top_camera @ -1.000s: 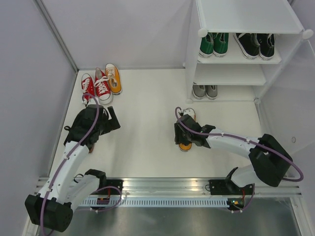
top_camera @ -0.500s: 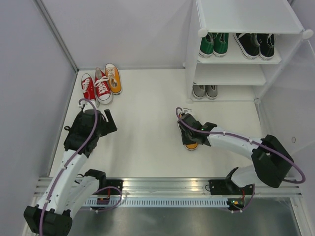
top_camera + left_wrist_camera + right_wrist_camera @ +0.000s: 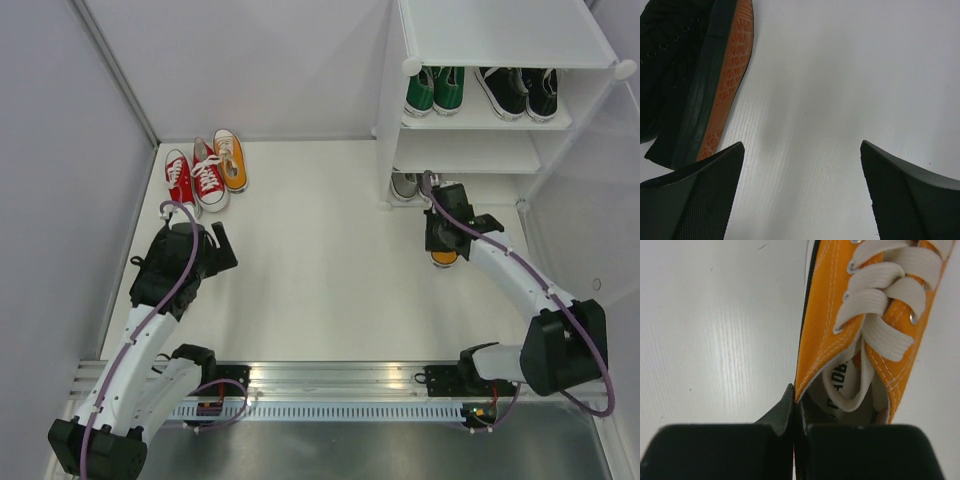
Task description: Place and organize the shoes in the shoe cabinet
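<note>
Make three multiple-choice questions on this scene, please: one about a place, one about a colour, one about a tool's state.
1. Where do the green shoes stand?
A) on a shelf of the shoe cabinet, beside the black shoes
B) on top of the cabinet
C) on its lowest shelf
2. Which colour is the shoe in the right tool?
A) red
B) orange
C) grey
3. How is the left tool?
A) shut on a shoe
B) open, empty
C) shut, empty
Answers:
1 A: the top view shows both pairs on one shelf.
2 B: the jaws are shut on the orange shoe's collar.
3 B: the jaws are wide apart over bare table.
</note>
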### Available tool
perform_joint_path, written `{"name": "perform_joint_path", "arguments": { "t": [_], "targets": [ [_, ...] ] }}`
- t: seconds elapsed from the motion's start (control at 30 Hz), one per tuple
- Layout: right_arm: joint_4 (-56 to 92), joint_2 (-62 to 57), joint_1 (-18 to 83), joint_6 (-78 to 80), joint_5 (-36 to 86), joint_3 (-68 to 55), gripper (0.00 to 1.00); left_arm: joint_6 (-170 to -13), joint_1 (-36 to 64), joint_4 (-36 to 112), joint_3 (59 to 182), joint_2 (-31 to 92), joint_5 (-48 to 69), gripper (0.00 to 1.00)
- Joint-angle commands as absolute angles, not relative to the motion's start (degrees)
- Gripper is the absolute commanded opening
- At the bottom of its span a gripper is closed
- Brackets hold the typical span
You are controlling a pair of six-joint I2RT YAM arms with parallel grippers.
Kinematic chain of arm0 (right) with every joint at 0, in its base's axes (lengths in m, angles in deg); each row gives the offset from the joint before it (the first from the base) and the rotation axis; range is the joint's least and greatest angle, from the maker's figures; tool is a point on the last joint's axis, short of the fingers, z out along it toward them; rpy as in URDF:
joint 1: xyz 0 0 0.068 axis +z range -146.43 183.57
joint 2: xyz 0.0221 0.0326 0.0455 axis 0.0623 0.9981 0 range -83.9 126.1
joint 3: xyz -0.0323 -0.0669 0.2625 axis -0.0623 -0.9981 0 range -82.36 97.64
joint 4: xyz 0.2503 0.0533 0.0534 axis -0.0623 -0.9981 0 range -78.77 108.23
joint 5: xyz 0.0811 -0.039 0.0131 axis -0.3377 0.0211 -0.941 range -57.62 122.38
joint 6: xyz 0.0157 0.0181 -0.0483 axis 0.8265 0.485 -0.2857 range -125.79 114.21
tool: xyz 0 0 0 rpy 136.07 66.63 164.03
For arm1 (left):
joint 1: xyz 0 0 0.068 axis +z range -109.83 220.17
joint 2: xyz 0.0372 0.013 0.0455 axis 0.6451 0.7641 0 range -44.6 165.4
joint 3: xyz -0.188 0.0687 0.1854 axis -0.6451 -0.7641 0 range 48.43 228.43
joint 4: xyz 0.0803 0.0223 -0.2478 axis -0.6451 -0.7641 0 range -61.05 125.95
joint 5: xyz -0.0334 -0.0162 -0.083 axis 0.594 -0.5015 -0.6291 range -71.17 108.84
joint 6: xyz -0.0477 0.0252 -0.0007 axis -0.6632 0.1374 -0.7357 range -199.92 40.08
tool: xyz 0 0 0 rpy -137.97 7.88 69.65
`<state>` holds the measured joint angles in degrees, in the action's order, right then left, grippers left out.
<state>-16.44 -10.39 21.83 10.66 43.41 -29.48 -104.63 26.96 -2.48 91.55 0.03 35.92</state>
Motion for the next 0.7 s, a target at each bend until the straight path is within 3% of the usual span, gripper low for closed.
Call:
{"name": "perform_joint_path", "arguments": {
  "t": [0.0,0.43,0.67],
  "targets": [
    [-11.6,-5.6,14.6,2.4,40.2,-23.0,0.01,-102.8,27.2,-0.7,91.6,-0.3,36.4,1.00],
    [2.5,14.0,4.9,-10.4,41.3,-9.9,0.04,-102.7,27.2,-0.5,91.6,1.1,33.0,1.00],
    [4.7,19.1,4.4,-7.6,45.8,-8.8,0.40,-102.5,27.2,-0.4,91.7,0.9,31.8,1.00]
  ]
}}
